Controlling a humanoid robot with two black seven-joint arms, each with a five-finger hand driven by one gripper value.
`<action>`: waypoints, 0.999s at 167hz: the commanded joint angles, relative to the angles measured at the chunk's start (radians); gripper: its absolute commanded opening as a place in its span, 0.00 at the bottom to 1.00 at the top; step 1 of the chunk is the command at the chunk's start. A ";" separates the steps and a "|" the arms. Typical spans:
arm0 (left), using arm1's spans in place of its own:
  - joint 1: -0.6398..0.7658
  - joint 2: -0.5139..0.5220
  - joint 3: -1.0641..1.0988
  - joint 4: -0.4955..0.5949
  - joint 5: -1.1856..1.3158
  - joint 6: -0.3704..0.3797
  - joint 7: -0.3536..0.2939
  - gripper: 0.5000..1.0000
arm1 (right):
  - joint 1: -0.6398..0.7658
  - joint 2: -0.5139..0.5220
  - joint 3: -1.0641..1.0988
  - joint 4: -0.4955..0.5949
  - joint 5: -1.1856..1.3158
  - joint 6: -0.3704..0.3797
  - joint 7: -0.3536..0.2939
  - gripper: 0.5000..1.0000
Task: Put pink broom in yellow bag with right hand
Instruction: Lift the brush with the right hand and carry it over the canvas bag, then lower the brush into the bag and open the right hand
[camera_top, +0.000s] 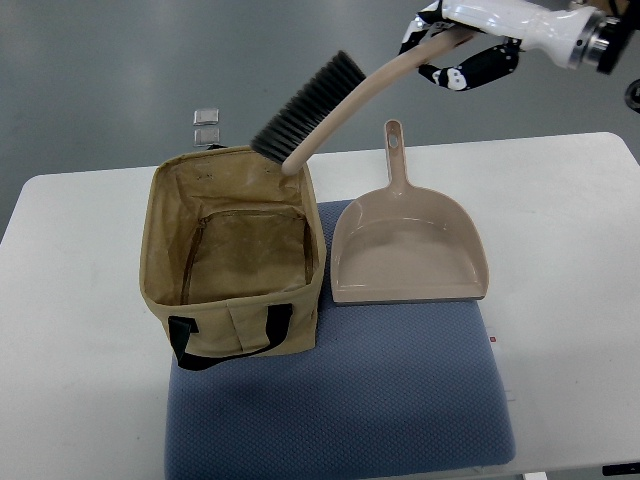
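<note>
1. Top view, landmark: the yellow bag (235, 262) stands open on a blue mat (340, 400), which lies on my white bench (560, 250). The bag's mouth faces up; its inside is bare of objects, and a black strap (215, 335) runs across its near wall.

2. Top view, robot hand: my right robot hand (465, 45) enters from the upper right, well beyond the bag's far right corner and above bench level. Its black-and-white fingers (470, 70) are curled narrow around the end of the broom's handle, gripping it.

3. Top view, task thing: the pink broom (345, 100) is held in the air, slanting down from my robot hand toward the bag. Its dark bristle head (308, 105) hangs over the bag's far right corner, bristles turned up and to the left. The handle's lower tip lies at the bag's far rim; I cannot tell whether it touches the cloth.

4. Top view, other things: a pink dustpan (405, 250) lies flat just to the right of the bag, partly on the mat, its handle pointing away from me. Two small metal clips (207, 125) sit beyond the bag's far wall, off the bench.
</note>
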 joint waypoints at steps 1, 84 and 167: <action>0.000 0.000 0.000 0.000 0.000 0.000 0.000 1.00 | 0.014 0.132 -0.009 -0.062 -0.020 0.002 -0.020 0.00; 0.000 0.000 0.000 0.000 0.000 0.000 0.000 1.00 | -0.086 0.368 -0.090 -0.179 -0.181 -0.072 -0.063 0.00; 0.000 0.000 0.000 0.000 0.000 0.000 0.000 1.00 | -0.097 0.353 -0.030 -0.186 -0.150 -0.084 -0.064 0.71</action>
